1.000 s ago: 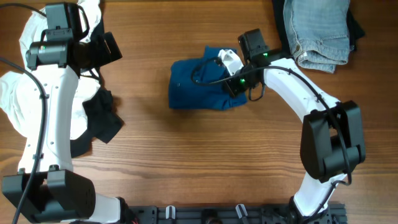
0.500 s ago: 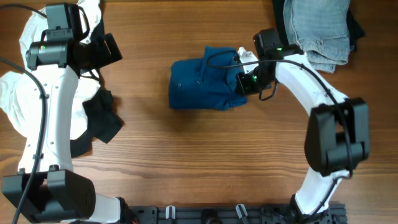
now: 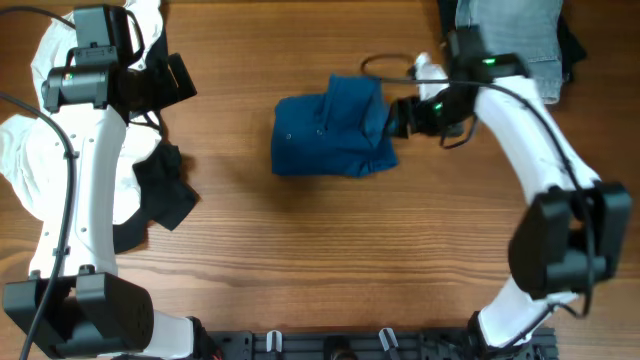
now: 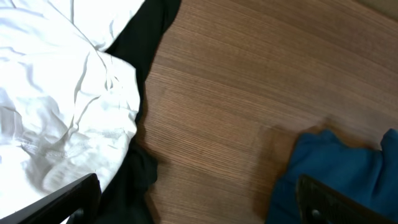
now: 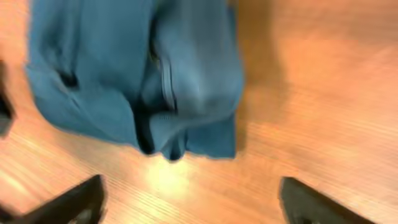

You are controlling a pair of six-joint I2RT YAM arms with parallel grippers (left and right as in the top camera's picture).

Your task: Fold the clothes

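A dark-blue shirt (image 3: 328, 128) lies as a folded bundle on the wooden table, a little right of centre. My right gripper (image 3: 397, 117) hovers just off its right edge, open. In the right wrist view the blue shirt (image 5: 124, 68) fills the upper left, and the right gripper (image 5: 193, 208) has only bare wood between its spread fingers. At the far left, my left gripper (image 3: 180, 78) is open above a white garment (image 3: 25, 170) and a black garment (image 3: 165, 192). The left wrist view shows the left gripper (image 4: 199, 205), the white garment (image 4: 56, 106), black cloth (image 4: 134, 180) and a shirt corner (image 4: 329, 168).
Folded light-blue jeans (image 3: 510, 45) lie at the back right on a darker garment (image 3: 572, 40), close behind the right arm. More white cloth (image 3: 145, 15) bunches at the back left by the left arm.
My right gripper has opened and let go of the blue shirt, then drawn back to the right and away. The shirt's right flap now lies folded over. The left arm has not moved.
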